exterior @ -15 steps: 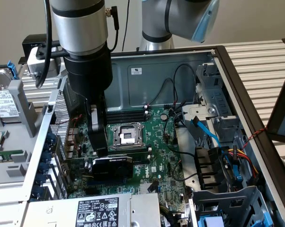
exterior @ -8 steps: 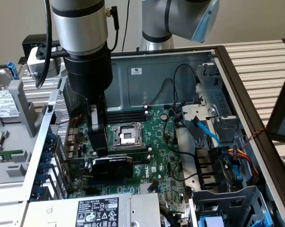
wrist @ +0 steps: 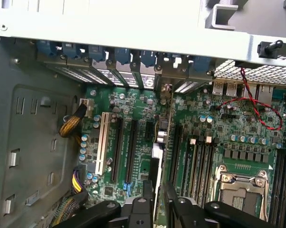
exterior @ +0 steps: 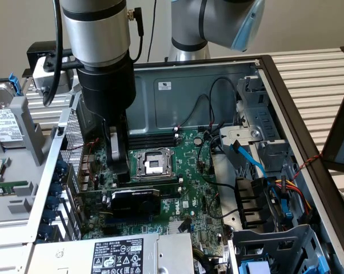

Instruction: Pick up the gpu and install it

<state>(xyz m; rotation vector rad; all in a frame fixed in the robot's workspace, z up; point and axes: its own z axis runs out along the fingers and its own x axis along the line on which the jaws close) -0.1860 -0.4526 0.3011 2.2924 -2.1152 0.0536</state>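
The gpu [exterior: 135,201], a small card with a black shroud, stands on edge in a slot of the green motherboard [exterior: 200,188] inside the open computer case. My gripper [exterior: 119,171] reaches straight down onto the card's end at the exterior view's left. In the wrist view the gpu [wrist: 158,142] appears edge-on, running from its bracket at the case's rear wall to my gripper [wrist: 158,199]. The black fingers [wrist: 147,192] are at both sides of the card, still closing on it.
Behind the card lie the CPU socket [exterior: 152,164] and black RAM slots [exterior: 152,137]. Empty expansion slots [wrist: 117,147] lie beside the card. Blue and black cables [exterior: 249,157] crowd the exterior view's right. The power supply [exterior: 115,251] sits in front, and a red-black wire [wrist: 257,111] loops over the board.
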